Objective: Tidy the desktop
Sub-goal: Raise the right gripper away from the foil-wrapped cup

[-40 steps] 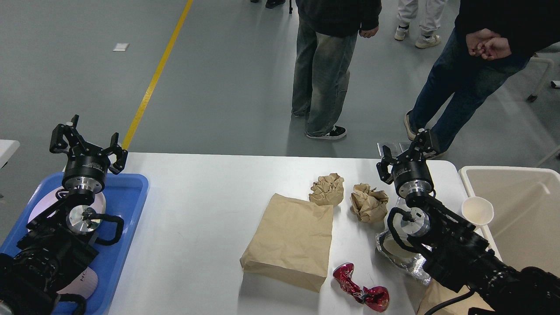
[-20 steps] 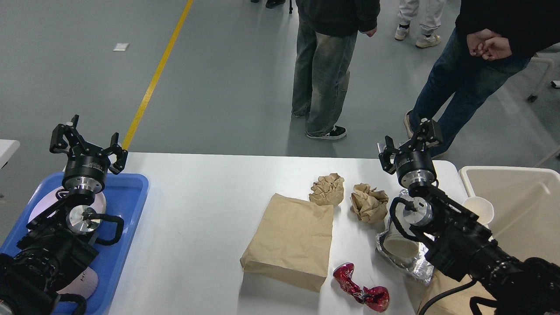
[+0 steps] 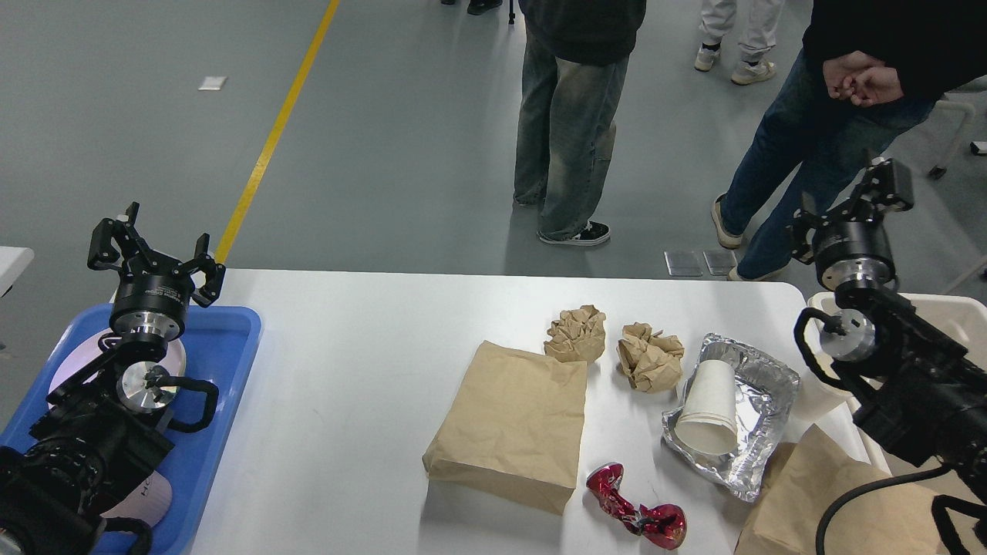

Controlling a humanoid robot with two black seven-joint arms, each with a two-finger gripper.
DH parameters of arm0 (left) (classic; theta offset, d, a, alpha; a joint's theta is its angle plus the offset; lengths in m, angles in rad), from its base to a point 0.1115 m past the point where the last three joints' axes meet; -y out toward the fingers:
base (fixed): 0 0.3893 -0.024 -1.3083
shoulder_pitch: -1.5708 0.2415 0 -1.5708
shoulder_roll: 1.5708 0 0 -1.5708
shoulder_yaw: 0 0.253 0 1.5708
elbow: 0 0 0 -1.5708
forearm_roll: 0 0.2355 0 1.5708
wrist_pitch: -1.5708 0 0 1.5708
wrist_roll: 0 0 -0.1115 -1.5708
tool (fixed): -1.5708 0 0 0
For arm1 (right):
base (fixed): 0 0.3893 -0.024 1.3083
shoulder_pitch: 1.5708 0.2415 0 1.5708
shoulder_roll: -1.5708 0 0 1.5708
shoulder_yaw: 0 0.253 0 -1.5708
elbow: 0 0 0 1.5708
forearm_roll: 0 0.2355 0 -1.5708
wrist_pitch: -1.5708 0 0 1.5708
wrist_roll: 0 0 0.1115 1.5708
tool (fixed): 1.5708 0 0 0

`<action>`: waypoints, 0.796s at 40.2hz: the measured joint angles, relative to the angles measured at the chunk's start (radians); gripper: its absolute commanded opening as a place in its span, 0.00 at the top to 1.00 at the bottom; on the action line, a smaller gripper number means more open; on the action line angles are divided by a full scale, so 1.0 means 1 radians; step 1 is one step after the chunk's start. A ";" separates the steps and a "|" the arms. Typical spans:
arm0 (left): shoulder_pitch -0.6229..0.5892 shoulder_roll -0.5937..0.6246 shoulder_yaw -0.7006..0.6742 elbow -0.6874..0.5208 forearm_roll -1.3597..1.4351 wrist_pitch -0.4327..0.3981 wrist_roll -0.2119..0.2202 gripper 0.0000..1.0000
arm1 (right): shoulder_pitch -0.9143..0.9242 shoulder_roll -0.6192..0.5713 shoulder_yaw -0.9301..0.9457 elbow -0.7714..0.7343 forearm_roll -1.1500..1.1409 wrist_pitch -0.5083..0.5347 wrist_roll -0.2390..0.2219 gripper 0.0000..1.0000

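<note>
The white desktop point(image 3: 362, 370) carries a flat brown paper bag point(image 3: 509, 424), two crumpled brown paper balls point(image 3: 577, 333) point(image 3: 650, 356) and a crushed red wrapper point(image 3: 636, 518). A white paper cup point(image 3: 708, 407) lies on its side in a crumpled foil tray point(image 3: 763, 385). My right gripper point(image 3: 844, 204) is open and empty, raised past the table's far right corner, over the beige bin's edge. My left gripper point(image 3: 150, 247) is open and empty above the far end of the blue tray point(image 3: 224, 370).
The beige bin point(image 3: 952, 312) stands off the table's right end, and a white cup point(image 3: 813, 395) shows partly behind my right arm. Another brown paper bag point(image 3: 817, 501) lies at the front right. White plates point(image 3: 77, 362) sit in the blue tray. At least three people stand beyond the far edge.
My right arm has swung right and upward, from over the foil tray to the bin's corner, uncovering the foil tray and the cup in it. The left arm has not moved.
</note>
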 measured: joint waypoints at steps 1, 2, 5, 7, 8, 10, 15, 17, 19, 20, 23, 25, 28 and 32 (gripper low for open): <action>0.000 0.000 0.000 0.000 0.000 0.000 0.000 0.04 | -0.005 -0.008 0.000 -0.001 0.000 0.000 0.000 0.00; 0.000 0.000 0.000 0.000 0.000 0.000 0.000 0.04 | -0.007 -0.012 0.000 -0.003 0.000 -0.001 0.000 0.00; 0.000 0.000 0.000 0.000 0.000 0.000 0.000 0.04 | -0.011 -0.016 0.000 -0.016 0.000 -0.001 0.000 0.00; 0.000 0.000 0.000 0.000 0.000 0.000 0.000 0.04 | -0.013 -0.017 0.000 -0.025 0.000 -0.001 0.000 0.00; 0.000 0.000 0.000 0.000 0.000 0.000 0.000 0.04 | -0.013 -0.017 0.000 -0.026 0.000 -0.002 0.000 0.00; 0.000 0.000 0.000 0.000 0.000 0.000 0.000 0.04 | -0.013 -0.014 0.001 -0.028 0.000 -0.002 0.000 0.00; 0.000 0.000 0.000 0.000 0.000 0.000 0.000 0.04 | -0.004 -0.005 0.002 -0.028 0.000 -0.004 0.003 0.00; 0.000 0.000 0.000 0.000 0.000 0.000 0.000 0.04 | -0.003 0.005 0.000 -0.027 0.000 -0.004 0.005 0.00; 0.000 0.000 0.000 0.000 0.000 0.000 0.000 0.04 | 0.001 0.018 -0.003 -0.026 0.000 -0.004 0.006 0.00; 0.000 0.000 0.000 0.000 0.000 0.000 0.000 0.04 | 0.002 0.021 -0.004 -0.025 0.000 -0.003 0.006 0.00; 0.000 0.000 0.000 0.000 0.000 0.000 0.000 0.04 | 0.009 0.032 -0.003 -0.023 0.000 -0.002 0.006 0.00; 0.000 0.000 0.000 0.000 0.000 0.000 0.000 0.04 | 0.011 0.041 -0.002 -0.023 0.000 -0.001 0.007 0.00; 0.000 0.000 0.000 0.000 0.000 0.000 0.000 0.04 | 0.014 0.055 -0.001 -0.024 0.000 -0.001 0.007 0.00; 0.000 0.000 0.000 0.000 0.000 0.000 0.000 0.04 | 0.023 0.056 -0.005 -0.025 0.000 -0.002 0.008 0.00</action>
